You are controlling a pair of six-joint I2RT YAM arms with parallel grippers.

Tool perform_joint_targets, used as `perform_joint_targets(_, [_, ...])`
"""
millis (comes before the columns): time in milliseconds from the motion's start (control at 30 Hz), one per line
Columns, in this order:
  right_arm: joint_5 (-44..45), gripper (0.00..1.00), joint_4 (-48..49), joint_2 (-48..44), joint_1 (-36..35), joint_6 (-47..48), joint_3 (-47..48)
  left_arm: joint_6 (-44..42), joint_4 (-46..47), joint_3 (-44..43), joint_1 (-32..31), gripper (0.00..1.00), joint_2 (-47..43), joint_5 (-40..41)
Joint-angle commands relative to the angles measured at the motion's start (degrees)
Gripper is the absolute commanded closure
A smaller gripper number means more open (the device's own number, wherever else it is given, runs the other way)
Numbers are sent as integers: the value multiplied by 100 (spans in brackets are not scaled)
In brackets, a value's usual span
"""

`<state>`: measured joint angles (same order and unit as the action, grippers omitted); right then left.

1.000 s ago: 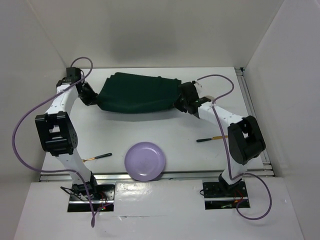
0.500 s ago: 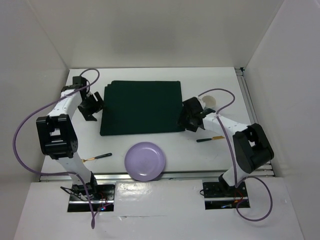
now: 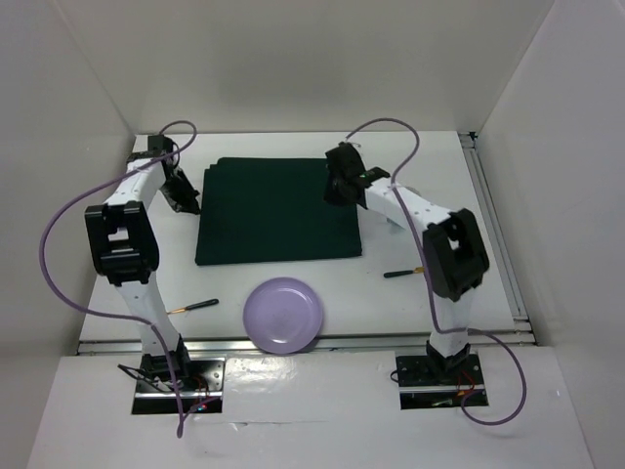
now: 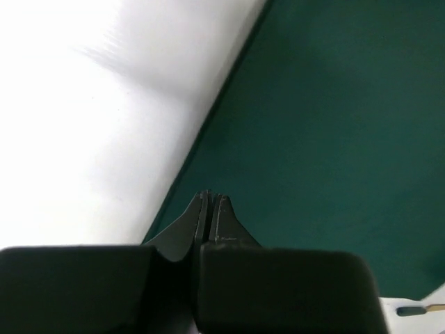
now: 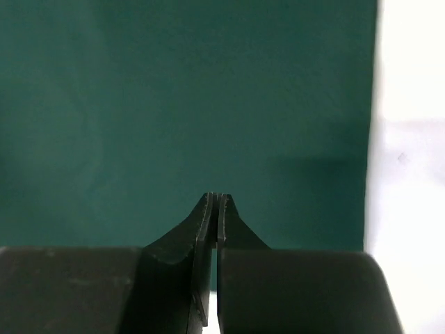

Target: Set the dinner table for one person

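Observation:
The dark green cloth mat lies flat on the white dinner table. My left gripper hovers at the mat's left edge, jaws shut and empty; the left wrist view shows its tips over the mat beside bare table. My right gripper is over the mat's far right part, also shut on nothing; in the right wrist view its tips are above the mat near its right edge.
A lilac plate sits at the near edge, in front of the mat. A dark-handled utensil lies to the plate's left, another utensil to its right under the right arm. White walls enclose the table; a metal rail runs along the right side.
The mat hung bunched between both grippers, then dropped flat. Both grippers opened and shut again empty. The right gripper moved back-left over the mat; the left stays at its left edge.

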<state>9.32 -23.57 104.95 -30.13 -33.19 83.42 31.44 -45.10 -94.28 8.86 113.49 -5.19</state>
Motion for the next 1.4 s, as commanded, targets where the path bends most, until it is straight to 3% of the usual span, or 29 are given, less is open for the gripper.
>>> perform_joint_targets(0, [-307,100,-587,991,24,410,842,-50,-166,-117,-174,100,470,-193])
perform_joint_targets(100, [-492,100,-648,1501,165,305,1167,-50,-218,-257,-411,100,761,141])
perform_joint_targets(367, [-247,100,-649,2047,472,-178,852,-103,-218,-363,-657,100,1360,89])
perform_joint_targets(600, [-18,100,-587,1758,904,-311,-27,-103,-166,-416,-904,100,1500,88])
perform_joint_targets(933, [87,100,-692,1293,887,-364,-273,-208,-385,-872,-1150,99,1492,193])
perform_joint_targets(1000, [87,100,-788,1134,816,-364,-90,-209,-516,-1021,-1203,93,1387,298])
perform_joint_targets(1100, [87,100,-991,739,606,-153,586,-209,-667,-1276,-1203,64,992,571])
perform_joint_targets(1133, [87,96,-1052,538,492,-5,771,-261,-727,-1442,-1203,57,860,624])
perform_joint_targets(1167, [87,78,-1053,440,412,92,1121,-261,-824,-1540,-1203,43,615,703])
perform_joint_targets(1300, [8,27,-1184,-17,87,523,1423,-384,-1105,-2023,-1203,25,9,765])
perform_joint_targets(1367, [-271,20,-1307,-350,-106,594,1162,-384,-1247,-1894,-1203,23,-361,765])
